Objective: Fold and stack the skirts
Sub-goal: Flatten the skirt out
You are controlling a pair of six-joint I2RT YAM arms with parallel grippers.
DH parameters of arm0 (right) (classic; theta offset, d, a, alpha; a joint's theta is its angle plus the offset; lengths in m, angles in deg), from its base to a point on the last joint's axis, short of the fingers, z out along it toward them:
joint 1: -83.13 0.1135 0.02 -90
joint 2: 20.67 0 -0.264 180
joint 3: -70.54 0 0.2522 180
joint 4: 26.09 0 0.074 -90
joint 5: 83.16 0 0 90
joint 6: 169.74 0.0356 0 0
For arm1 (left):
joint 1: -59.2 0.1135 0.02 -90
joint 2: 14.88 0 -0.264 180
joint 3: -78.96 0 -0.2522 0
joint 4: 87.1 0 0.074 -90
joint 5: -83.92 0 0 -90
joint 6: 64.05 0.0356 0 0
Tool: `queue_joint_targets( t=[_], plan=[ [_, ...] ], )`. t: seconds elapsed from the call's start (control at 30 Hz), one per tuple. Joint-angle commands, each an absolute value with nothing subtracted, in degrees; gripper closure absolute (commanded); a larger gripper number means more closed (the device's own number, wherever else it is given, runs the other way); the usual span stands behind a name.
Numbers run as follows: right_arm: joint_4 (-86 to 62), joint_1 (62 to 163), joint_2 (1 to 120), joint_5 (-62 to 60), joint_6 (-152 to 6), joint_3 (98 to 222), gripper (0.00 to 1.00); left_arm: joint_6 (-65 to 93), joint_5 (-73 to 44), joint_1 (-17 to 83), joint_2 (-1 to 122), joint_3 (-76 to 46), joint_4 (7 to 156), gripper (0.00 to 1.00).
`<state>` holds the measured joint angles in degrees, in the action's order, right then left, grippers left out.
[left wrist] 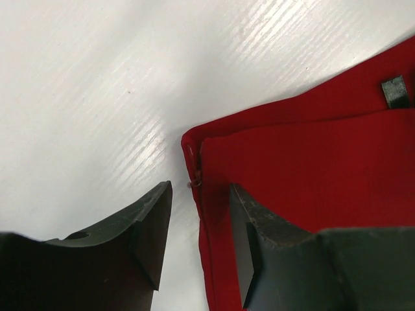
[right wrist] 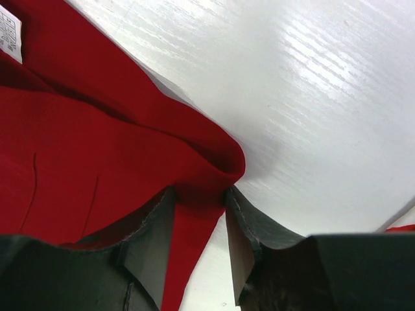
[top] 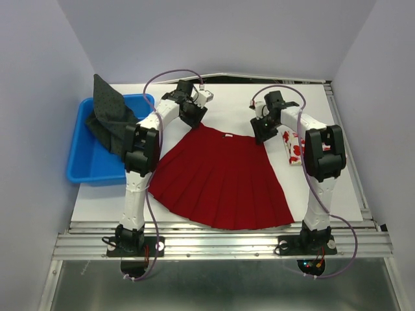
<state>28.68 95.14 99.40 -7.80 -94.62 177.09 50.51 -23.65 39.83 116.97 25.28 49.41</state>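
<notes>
The deep-red pleated skirt lies spread flat on the table, waistband at the far end. My left gripper is down at the left waistband corner. In the left wrist view its jaws stand open astride the skirt's side edge, with a gap to the left finger. My right gripper is at the right waistband corner. Its jaws are partly open around a raised fold of the skirt that touches both fingers. The white skirt with red flowers lies folded to the right. The dark grey skirt drapes over the bin.
A blue plastic bin stands at the left, partly off the white table board. Grey walls close in both sides and the back. A metal rail runs along the near edge by the arm bases.
</notes>
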Motion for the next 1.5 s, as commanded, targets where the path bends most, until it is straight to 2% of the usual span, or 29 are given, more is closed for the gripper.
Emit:
queue_joint_targets(
  t=[0.0, 0.17, 0.2, 0.27, 0.3, 0.33, 0.37, 0.4, 0.57, 0.7, 0.93, 1.07, 1.13, 1.17, 1.2, 1.23, 1.3, 1.37, 1.47],
  plan=[
    [24.9, 95.0, 99.5, -10.4, -96.3, 176.1, 0.59, 50.5, -25.8, 40.0, 117.9, 28.8, 49.3, 0.49],
    [25.0, 95.0, 100.7, -11.7, -97.0, 177.2, 0.7, 49.9, -25.3, 40.0, 120.0, 31.6, 48.0, 0.53],
    [25.1, 95.0, 100.7, -12.1, -97.1, 177.3, 0.78, 49.7, -25.5, 40.0, 120.5, 31.7, 47.8, 0.58],
    [25.2, 95.0, 100.6, -12.6, -97.1, 177.3, 0.87, 49.1, -25.7, 40.1, 120.6, 31.5, 48.1, 0.67],
    [25.3, 95.0, 100.4, -13.3, -97.0, 177.1, 0.94, 48.7, -26.0, 40.1, 120.4, 31.4, 48.2, 0.78],
    [25.5, 95.0, 99.9, -13.7, -97.1, 177.1, 0.97, 48.4, -26.1, 40.1, 120.2, 31.5, 47.9, 0.85],
    [25.9, 95.0, 99.6, -14.5, -97.1, 176.7, 0.99, 48.2, -26.1, 40.1, 119.7, 31.5, 47.6, 1.0],
    [26.1, 95.0, 99.0, -14.8, -97.3, 176.4, 0.99, 48.2, -26.1, 40.2, 119.1, 31.2, 47.3, 1.0],
    [27.1, 92.3, 92.7, -19.5, -96.0, 172.3, 0.99, 47.2, -29.1, 43.5, 111.9, 24.6, 47.7, 1.0],
    [29.8, 82.3, 91.3, -28.4, -94.3, 168.5, 0.99, 45.6, -31.7, 49.5, 107.4, 21.9, 46.5, 1.0],
    [32.5, 79.6, 97.4, -36.0, -91.0, 170.6, 0.99, 44.3, -34.8, 49.5, 115.0, 33.5, 42.8, 1.0],
    [31.8, 80.1, 98.4, -35.3, -90.6, 171.0, 0.99, 45.2, -33.3, 44.5, 119.1, 39.9, 43.2, 1.0],
    [31.1, 80.1, 98.3, -34.0, -90.0, 169.9, 0.99, 44.5, -32.2, 43.1, 120.2, 41.2, 45.9, 0.89],
    [29.7, 80.8, 97.8, -31.6, -88.8, 168.2, 0.99, 42.9, -31.1, 42.4, 121.0, 42.2, 47.0, 0.76],
    [28.6, 80.8, 97.4, -31.6, -88.0, 168.2, 0.99, 42.2, -31.1, 42.4, 121.3, 42.9, 47.7, 0.75],
    [27.8, 80.8, 96.9, -27.5, -87.7, 166.3, 0.99, 41.7, -30.1, 42.3, 121.8, 43.8, 48.0, 0.63],
    [26.4, 80.8, 95.4, -21.3, -87.5, 164.7, 0.99, 42.4, -27.2, 42.3, 121.2, 45.9, 47.1, 0.54],
    [26.2, 80.8, 94.0, -17.0, -87.9, 162.4, 0.99, 44.3, -26.3, 42.4, 119.1, 45.1, 44.3, 0.53],
    [26.4, 80.8, 89.5, -10.9, -90.2, 158.0, 0.99, 47.0, -25.5, 42.4, 111.4, 36.6, 42.1, 0.53]
  ],
)
